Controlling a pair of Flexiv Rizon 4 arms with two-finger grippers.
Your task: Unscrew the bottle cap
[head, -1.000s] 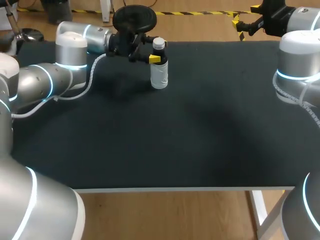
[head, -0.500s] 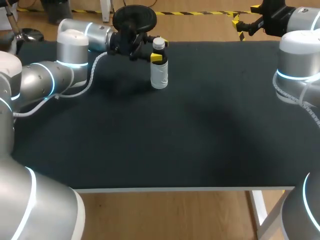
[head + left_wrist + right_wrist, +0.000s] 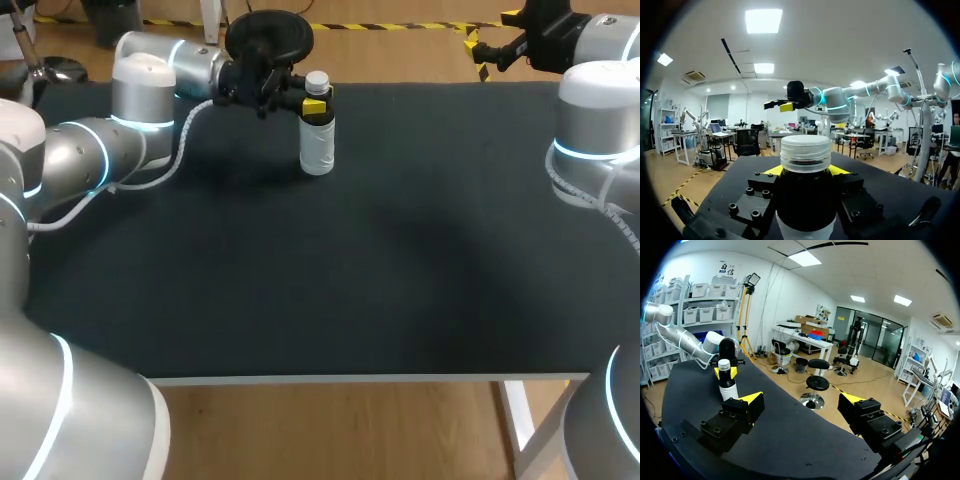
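1. Nearest the robot lies the black table (image 3: 330, 300). The task's thing stands well back on it, close to the far edge and left of the middle.
2. There the small bottle (image 3: 318, 150) is upright, with a white lower body and a dark upper part. I cannot tell whether its base rests on the table or hangs just above it. Kept upright, it presents its top openly to whatever comes from above.
3. The left fingers (image 3: 313, 106) reach in sideways from the left arm and are closed narrowly on the bottle's dark neck. The left wrist view shows a yellow tip (image 3: 771, 170) on either side of it. This low hold looks meant to stop the bottle (image 3: 805, 200) turning while leaving the top free.
4. The white cap (image 3: 317, 81) sits just above those fingers, untouched. Its ribbed skirt (image 3: 805, 152) looks fully seated, so I judge the unscrewing not yet begun.
5. Farthest off, past the table's far right edge, the right fingers (image 3: 478, 45) are spread wide and hold nothing. They are well apart from the bottle, which their own view shows far ahead (image 3: 726, 382) of the yellow tips (image 3: 752, 399). This arm probably has to cross over, pinch the cap and twist; a loose neck hold would let the bottle spin with it.
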